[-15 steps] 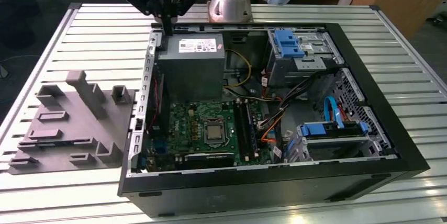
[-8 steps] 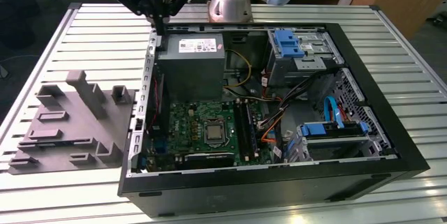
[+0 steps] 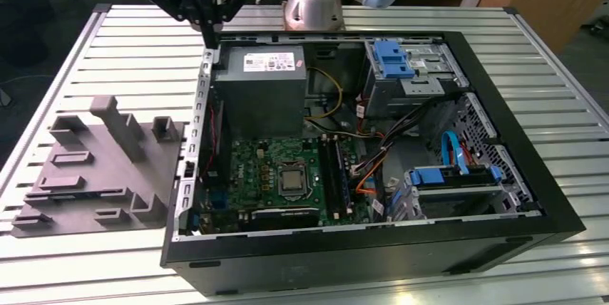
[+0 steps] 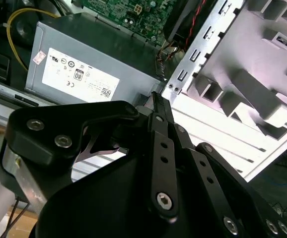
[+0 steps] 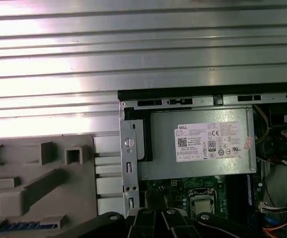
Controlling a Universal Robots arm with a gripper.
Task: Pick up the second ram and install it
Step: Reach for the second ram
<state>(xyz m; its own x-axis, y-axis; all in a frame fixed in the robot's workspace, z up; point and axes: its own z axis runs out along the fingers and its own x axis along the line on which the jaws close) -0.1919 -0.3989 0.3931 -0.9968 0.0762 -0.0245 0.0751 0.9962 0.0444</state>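
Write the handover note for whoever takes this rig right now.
Gripper: fingers shut with nothing seen between them, hovering over the corner of the open computer case beside the power supply.
The second ram: not in the gripper. A bluish strip in a slot of the grey fixture plate may be it, but I cannot confirm.
Done: nothing I can confirm. I cannot tell what sits in the green board's slots.
Left: pick-up and install, as far as shows.
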